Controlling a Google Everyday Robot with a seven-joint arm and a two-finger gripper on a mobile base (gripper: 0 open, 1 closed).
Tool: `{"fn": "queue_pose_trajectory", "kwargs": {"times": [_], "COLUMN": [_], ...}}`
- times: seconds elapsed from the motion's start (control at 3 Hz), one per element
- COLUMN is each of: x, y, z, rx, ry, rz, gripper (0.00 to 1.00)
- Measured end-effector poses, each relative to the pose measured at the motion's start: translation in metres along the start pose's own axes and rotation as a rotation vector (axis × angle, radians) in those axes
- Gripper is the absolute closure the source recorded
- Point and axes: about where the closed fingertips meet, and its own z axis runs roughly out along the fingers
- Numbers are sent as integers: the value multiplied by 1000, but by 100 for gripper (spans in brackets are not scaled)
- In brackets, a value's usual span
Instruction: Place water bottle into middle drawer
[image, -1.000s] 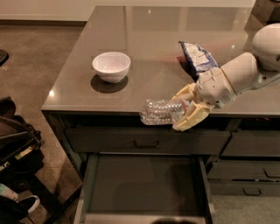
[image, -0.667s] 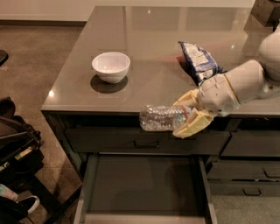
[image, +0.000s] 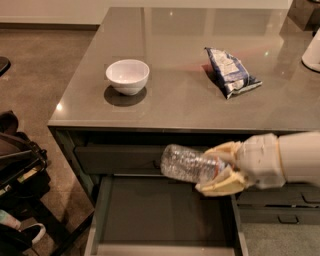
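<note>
Middle drawer (image: 150, 215) is pulled out at the bottom, its flat dark inside showing. Just above its back right part, in front of the top drawer (image: 115, 159), the gripper (image: 220, 169) has its fingers (image: 220, 186) clamped round the cap end of the water bottle (image: 187, 164), which lies sideways in the air w/ base pointing left. Farther back on the desk (image: 175, 105): white bowl (image: 128, 76) at left, snack bag (image: 230, 72) at right, well apart.

On my table (image: 180, 107) I see a white bowl (image: 127, 75) left of centre, upright, and a blue-white snack bag (image: 231, 72) lying well apart to its right. A white object (image: 312, 50) is cut off at the right edge. Dark bags (image: 17, 165) sit on the floor (image: 45, 65) at left. My tool (image: 218, 170) hangs below the table's front edge.
</note>
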Motion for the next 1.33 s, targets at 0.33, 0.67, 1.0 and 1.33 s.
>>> {"fn": "queue_pose_trajectory", "kwargs": {"times": [0.33, 0.67, 1.0, 1.33], "x": [60, 59, 82, 128], "y": [1, 1, 5, 12], "z": [37, 37, 58, 98], "rx": [41, 39, 49, 72], "ry": [-11, -11, 10, 35], "rz": [73, 71, 139, 271], "gripper": [100, 100, 100, 100]}}
